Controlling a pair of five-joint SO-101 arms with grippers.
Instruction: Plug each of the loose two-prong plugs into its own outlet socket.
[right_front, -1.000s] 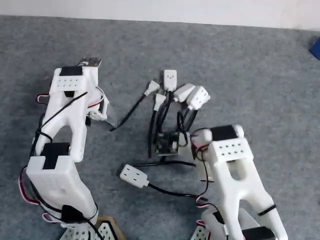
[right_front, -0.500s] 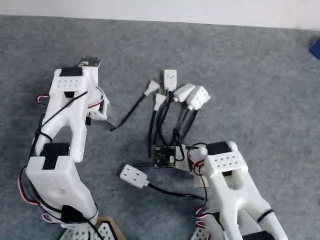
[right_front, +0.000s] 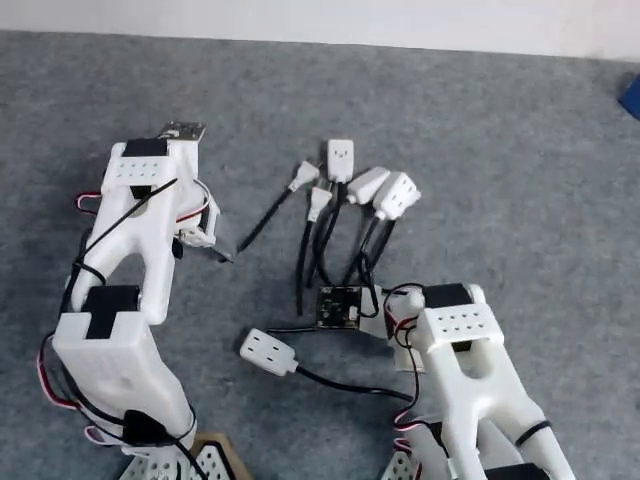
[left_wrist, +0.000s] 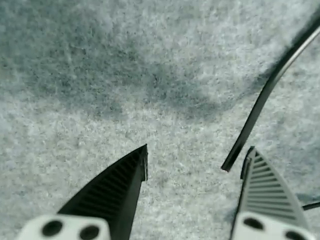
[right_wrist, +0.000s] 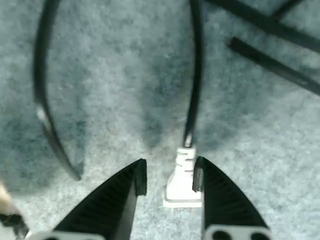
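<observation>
My right jaws stand at a narrow gap around a white two-prong plug (right_wrist: 183, 182) lying flat on the grey felt bench (right_front: 520, 130). One jaw is close against the plug's side and the other is just apart from it, so nothing is gripped yet. This plug lies near the lone outlet block (right_front: 268, 352), under my right wrist, between that block and the cluster of other sockets (right_front: 397, 195) beyond it. To pick it up well, I judge I should centre the body in the gap before closing and bite on its hard flat flanks rather than the ribbed strain relief. I should also keep the plug's black cord (right_wrist: 194, 75) out of the pinch, since its stiffness could twist the plug as it lifts. The plug is smooth moulded plastic, small and blocky, with its prongs pointing toward my wrist as far as I can tell. A slack grip could let it swivel, and it will likely need turning to face the block's slots. The felt is fuzzy and soft, so a low approach may drag. My left jaws are spread wide over bare felt, farther from the outlet block on my left side, holding nothing, with the blunt end of a thin rubbery cable (left_wrist: 265, 95) just beside one jaw.
</observation>
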